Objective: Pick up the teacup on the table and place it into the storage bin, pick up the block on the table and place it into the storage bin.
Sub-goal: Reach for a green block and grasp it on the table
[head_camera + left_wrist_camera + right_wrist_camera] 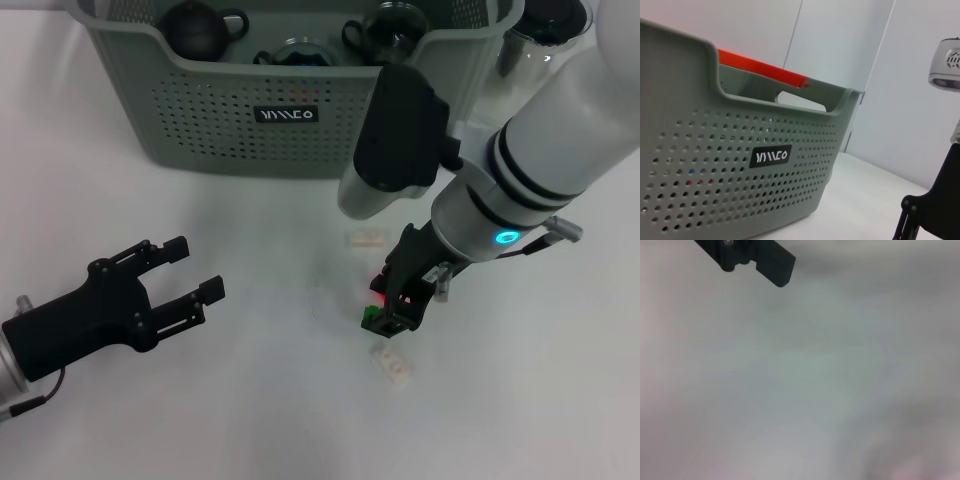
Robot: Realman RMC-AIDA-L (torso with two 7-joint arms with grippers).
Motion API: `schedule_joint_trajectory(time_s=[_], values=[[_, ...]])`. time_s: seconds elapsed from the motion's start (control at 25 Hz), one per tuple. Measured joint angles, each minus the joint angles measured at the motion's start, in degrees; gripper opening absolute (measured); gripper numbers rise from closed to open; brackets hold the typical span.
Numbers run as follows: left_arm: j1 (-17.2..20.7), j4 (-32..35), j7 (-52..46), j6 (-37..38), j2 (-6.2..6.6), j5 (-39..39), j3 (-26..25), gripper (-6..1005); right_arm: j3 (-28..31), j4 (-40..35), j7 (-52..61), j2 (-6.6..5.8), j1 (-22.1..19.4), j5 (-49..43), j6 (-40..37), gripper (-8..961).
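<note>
The storage bin (300, 110) sits at the far side of the white worktop (250, 400); only the left wrist view shows a red bar (762, 67) behind its rim. The right gripper (395, 305) points down at centre, narrowed around small red-and-green blocks (378, 300), while the left gripper (180, 270) hovers wide at the near left.

White table (250, 400), storage bin (230, 140) at back, two pale blocks (392, 366), glass pitcher (535, 45).

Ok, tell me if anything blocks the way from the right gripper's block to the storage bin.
Nothing visible does. The right gripper sits low over the table at the colored blocks; only a pale block lies flat between there and the storage bin, low enough to pass over.
</note>
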Motion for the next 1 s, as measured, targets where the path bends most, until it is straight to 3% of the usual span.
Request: schedule_joint_trajectory(time_s=[0.44,1.0], values=[[0.2,0.0,0.0,-0.6,-0.15,0.1,0.0,762,-2.4,4.8,0.3,0.14,0.4,0.6,5.0,450],[0.2,0.0,0.0,-0.6,-0.17,0.1,0.0,761,-3.5,5.2,0.3,0.14,0.4,1.6,5.7,369]])
